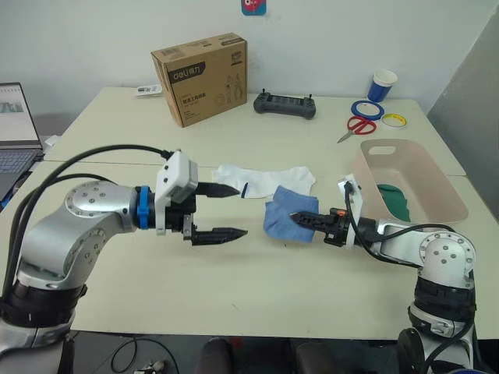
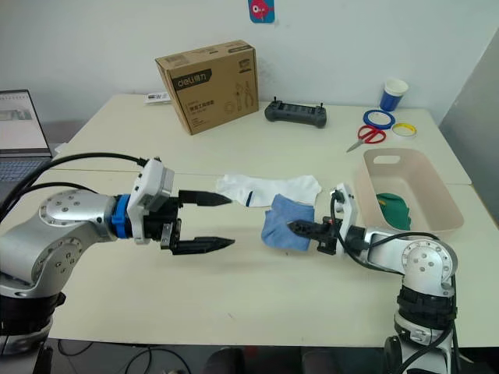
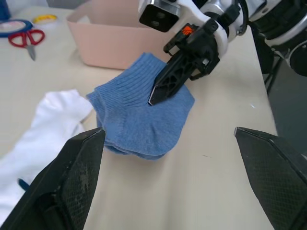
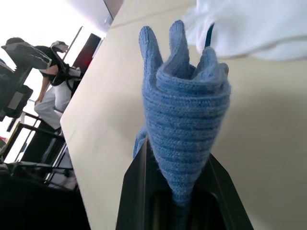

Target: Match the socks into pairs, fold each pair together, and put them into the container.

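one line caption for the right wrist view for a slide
Right gripper shut on the folded blue socks, white socks lying behind on the table.

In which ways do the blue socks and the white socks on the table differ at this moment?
The blue socks are folded into a compact bundle; the white socks lie spread out flat. The right claw is shut on the blue socks; no claw touches the white socks. The white socks lie farther from the robot. Only the white socks rest on the table; the blue socks are held above it.

office/lab | laptop point(image 1: 15, 128) | tape rolls point(image 1: 366, 109) | scissors point(image 1: 356, 127)
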